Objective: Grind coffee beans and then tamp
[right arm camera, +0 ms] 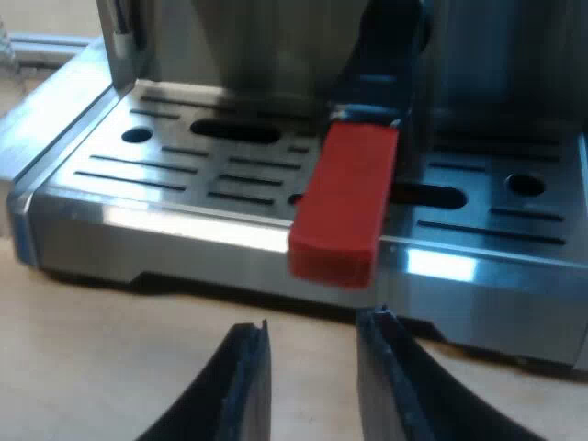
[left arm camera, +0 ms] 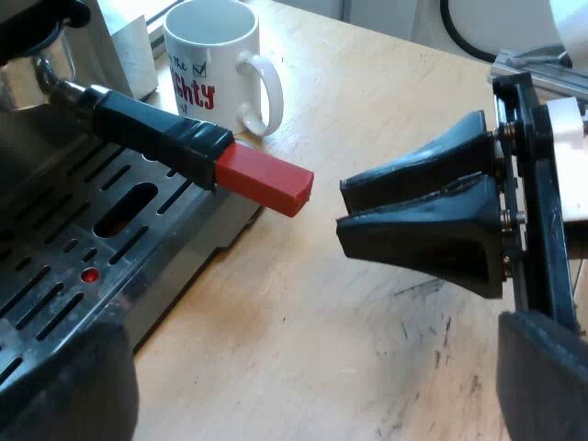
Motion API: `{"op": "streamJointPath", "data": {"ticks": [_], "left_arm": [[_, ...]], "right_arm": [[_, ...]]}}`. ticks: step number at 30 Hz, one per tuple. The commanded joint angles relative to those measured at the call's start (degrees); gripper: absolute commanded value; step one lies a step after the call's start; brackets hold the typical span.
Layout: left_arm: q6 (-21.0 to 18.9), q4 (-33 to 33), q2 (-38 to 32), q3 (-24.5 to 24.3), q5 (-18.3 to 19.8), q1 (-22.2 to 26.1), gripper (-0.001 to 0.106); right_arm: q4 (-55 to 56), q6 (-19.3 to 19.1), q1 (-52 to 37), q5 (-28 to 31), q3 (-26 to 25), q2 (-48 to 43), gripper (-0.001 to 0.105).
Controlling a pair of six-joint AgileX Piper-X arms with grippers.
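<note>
Where the handle [left arm camera: 184,142] juts from the machine [left arm camera: 55,266], a mug [left arm camera: 216,64] stands near.

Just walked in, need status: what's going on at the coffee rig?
The metal holder with the dark handle ending in red sits in the front of the steel espresso machine, with its handle sticking out over the slotted drip tray. My right gripper is open, facing the red end but short of it. My left gripper is open and empty, over the wooden table near the handle. A white printed mug stands beside the machine.
</note>
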Motion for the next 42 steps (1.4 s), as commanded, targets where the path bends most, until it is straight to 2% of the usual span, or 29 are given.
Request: {"op": "streamJointPath", "data": {"ticks": [1,9,21,27,40,42], "left_arm": [[0.3,-0.6,0.0,-0.2,0.4,-0.4,0.08],[0.3,-0.6,0.0,-0.2,0.4,-0.4,0.08],[0.3,-0.6,0.0,-0.2,0.4,-0.4,0.08],[0.3,-0.6,0.0,-0.2,0.4,-0.4,0.08],[0.3,-0.6,0.0,-0.2,0.4,-0.4,0.08],[0.3,-0.6,0.0,-0.2,0.4,-0.4,0.08]], "right_arm": [[-0.4,-0.2,-0.5,2.0,0.0,-0.2,0.027],[-1.3,-0.2,-3.3,-0.8,0.0,-0.2,0.027],[-3.6,-0.2,-6.5,-0.1,0.0,-0.2,0.027],[-4.8,-0.2,-6.7,3.3,0.0,-0.2,0.027],[-5.4,-0.2,-6.7,3.5,0.0,-0.2,0.027],[-5.0,-0.2,-6.4,2.0,0.0,-0.2,0.027]]}}
